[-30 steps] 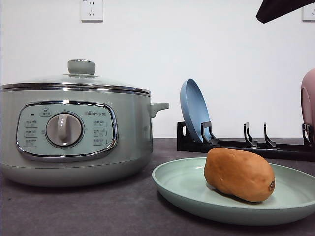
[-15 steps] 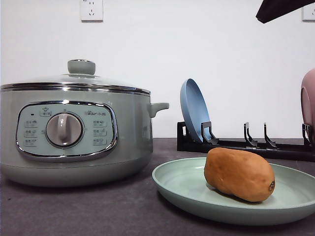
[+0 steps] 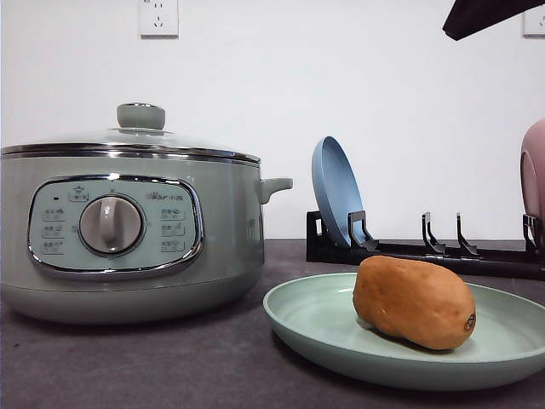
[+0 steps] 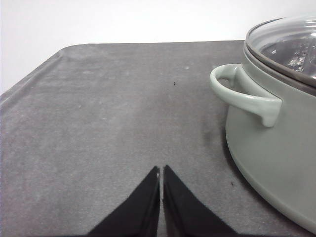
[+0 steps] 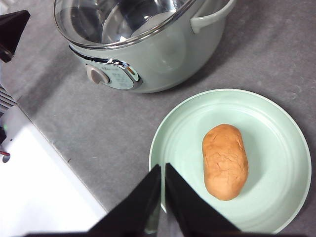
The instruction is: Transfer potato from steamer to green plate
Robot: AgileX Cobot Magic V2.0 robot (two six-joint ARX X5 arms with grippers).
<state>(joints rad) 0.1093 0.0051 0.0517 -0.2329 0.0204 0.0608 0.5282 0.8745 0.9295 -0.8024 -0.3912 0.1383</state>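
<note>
- The steamer (image 3: pixel 128 226) stands on the table (image 3: pixel 170 366), lid on.
- The green plate (image 3: pixel 324 328) lies just beside the steamer.
- The potato (image 3: pixel 415 302) rests on that plate, apart from the steamer.
- The left gripper (image 4: pixel 161 173) hangs beside the steamer's handle, fingers pressed together, holding nothing.
- The right gripper (image 5: pixel 162 170) hovers above the plate's rim, fingers together, empty.

potato (image 3: pixel 415 302) on green plate (image 3: pixel 315 328) | steamer (image 3: pixel 128 226) lidded, beside plate

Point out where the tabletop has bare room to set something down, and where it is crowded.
Bare: the grey table beside the steamer on its handle side, and the strip in front of the steamer. Crowded: the green plate with the potato sits close to the steamer, with the dish rack behind.
</note>
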